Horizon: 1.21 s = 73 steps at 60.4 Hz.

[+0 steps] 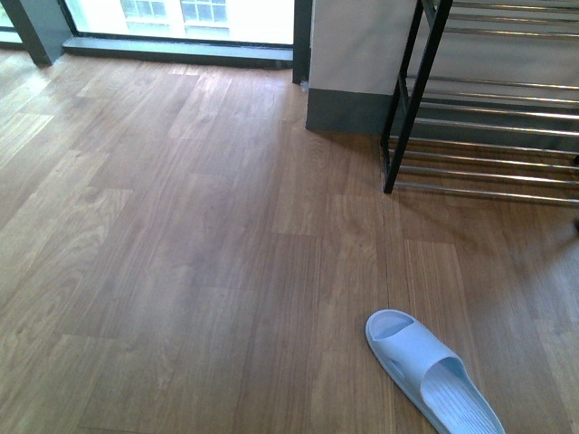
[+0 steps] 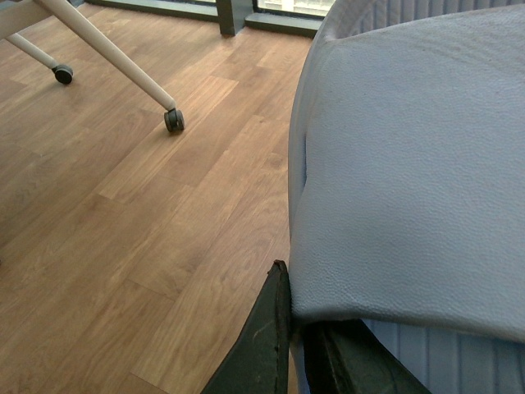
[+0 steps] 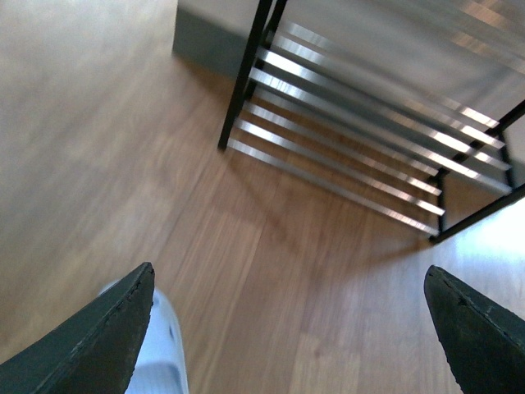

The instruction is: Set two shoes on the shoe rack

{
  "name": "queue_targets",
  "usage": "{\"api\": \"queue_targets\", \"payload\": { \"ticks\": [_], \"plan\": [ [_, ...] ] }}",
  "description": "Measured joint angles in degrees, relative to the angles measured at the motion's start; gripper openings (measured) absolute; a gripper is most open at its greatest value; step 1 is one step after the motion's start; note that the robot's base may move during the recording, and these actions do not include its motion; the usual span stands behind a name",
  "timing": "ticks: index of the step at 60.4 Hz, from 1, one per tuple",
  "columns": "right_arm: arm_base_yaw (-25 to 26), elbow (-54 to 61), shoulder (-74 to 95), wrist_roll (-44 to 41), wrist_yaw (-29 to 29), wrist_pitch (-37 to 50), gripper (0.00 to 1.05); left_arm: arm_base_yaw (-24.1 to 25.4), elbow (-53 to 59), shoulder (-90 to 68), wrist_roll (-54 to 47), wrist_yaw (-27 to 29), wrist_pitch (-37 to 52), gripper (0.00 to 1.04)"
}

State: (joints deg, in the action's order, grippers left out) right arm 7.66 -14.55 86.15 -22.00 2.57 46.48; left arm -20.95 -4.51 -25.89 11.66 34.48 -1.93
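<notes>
Right tool [image 3: 287, 328] gapes wide; left tool [image 2: 299, 328] pinches a slipper [image 2: 410, 164] blocking its view; shoe rack [image 1: 414, 99] cropped.

The floor [image 1: 181, 271] was made of long brown wooden planks with a soft shine. One pale blue plastic slide slipper [image 1: 434, 375] lay flat on it, near and to the right, its toe end pointing far and left. The black metal shoe rack with thin silver bars [image 1: 412, 99] stood on the floor far off on the right, well apart from the slipper. Just left of the rack, a grey block [image 1: 348, 110] at the bottom of the wall met the floor. In the left wrist view, two slanted white legs with small black wheels [image 2: 172, 121] stood on the same planks.
</notes>
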Motion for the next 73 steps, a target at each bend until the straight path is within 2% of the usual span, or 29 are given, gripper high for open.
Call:
{"api": "queue_targets", "payload": {
  "ticks": [11, 17, 24, 36, 42, 53, 73],
  "plan": [
    [0.0, -6.7, 26.0, -3.4, -0.1, -2.2, 0.95, 0.0, 0.0, 0.0, 0.0, 0.0, 0.0, 0.02],
    [-0.8, -9.9, 34.3, -2.9, -2.2, -5.4, 0.95, 0.0, 0.0, 0.0, 0.0, 0.0, 0.0, 0.02],
    [-2.3, -13.0, 41.9, -3.0, -2.1, -3.1, 0.95, 0.0, 0.0, 0.0, 0.0, 0.0, 0.0, 0.02],
    [-3.0, -17.8, 50.2, -1.4, -2.2, -1.9, 0.95, 0.0, 0.0, 0.0, 0.0, 0.0, 0.0, 0.02],
    [-2.9, -19.2, 53.6, -2.0, -2.0, 1.5, 0.95, 0.0, 0.0, 0.0, 0.0, 0.0, 0.0, 0.02],
    [-1.0, -22.4, 59.6, -6.5, -2.9, 7.9, 0.95, 0.0, 0.0, 0.0, 0.0, 0.0, 0.0, 0.02],
    [2.2, -29.2, 67.3, -9.2, -5.7, 9.2, 0.95, 0.0, 0.0, 0.0, 0.0, 0.0, 0.0, 0.02]
  ]
}}
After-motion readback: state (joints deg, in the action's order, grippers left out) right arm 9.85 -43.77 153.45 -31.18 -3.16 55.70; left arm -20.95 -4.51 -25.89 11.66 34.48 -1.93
